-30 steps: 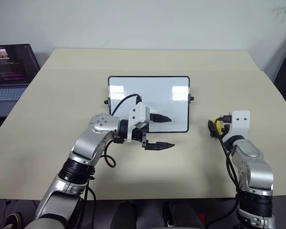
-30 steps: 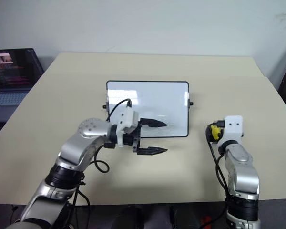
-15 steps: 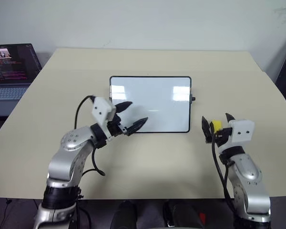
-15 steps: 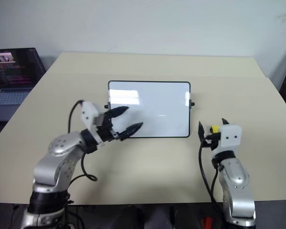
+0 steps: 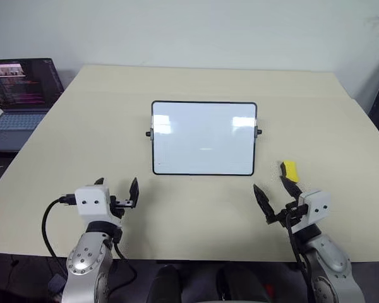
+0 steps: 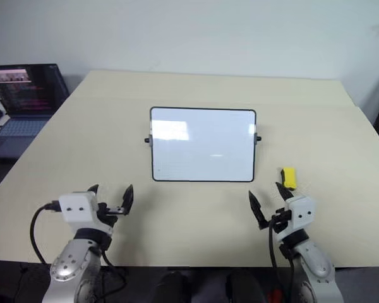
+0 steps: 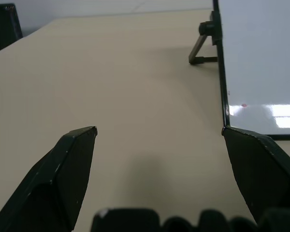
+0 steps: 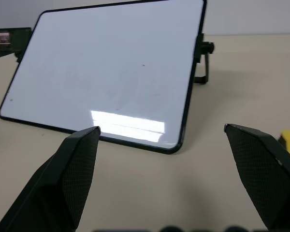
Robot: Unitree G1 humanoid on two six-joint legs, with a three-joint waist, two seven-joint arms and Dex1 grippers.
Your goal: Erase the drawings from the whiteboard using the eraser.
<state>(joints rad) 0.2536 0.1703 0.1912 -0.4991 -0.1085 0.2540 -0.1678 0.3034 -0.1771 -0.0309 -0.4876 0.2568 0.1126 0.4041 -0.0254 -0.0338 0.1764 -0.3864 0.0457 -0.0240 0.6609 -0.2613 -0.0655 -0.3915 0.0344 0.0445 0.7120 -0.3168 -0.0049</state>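
Observation:
The whiteboard stands tilted on its small stand at the table's middle. Its face looks plain white and no drawings show on it, apart from a tiny red speck near its lower left corner. The yellow eraser lies free on the table, just right of the board's lower right corner. My left gripper hovers open and empty near the front edge, left of the board. My right gripper is open and empty too, just in front of the eraser, which peeks in beside one finger in the right wrist view.
An open laptop sits past the table's left edge. The beige table runs wide between the board and the front edge. A white wall stands behind the table's far edge.
Both arms have drawn back toward the front edge. The left gripper swung away from the board to the left. The right gripper backed off the eraser, which now lies alone.

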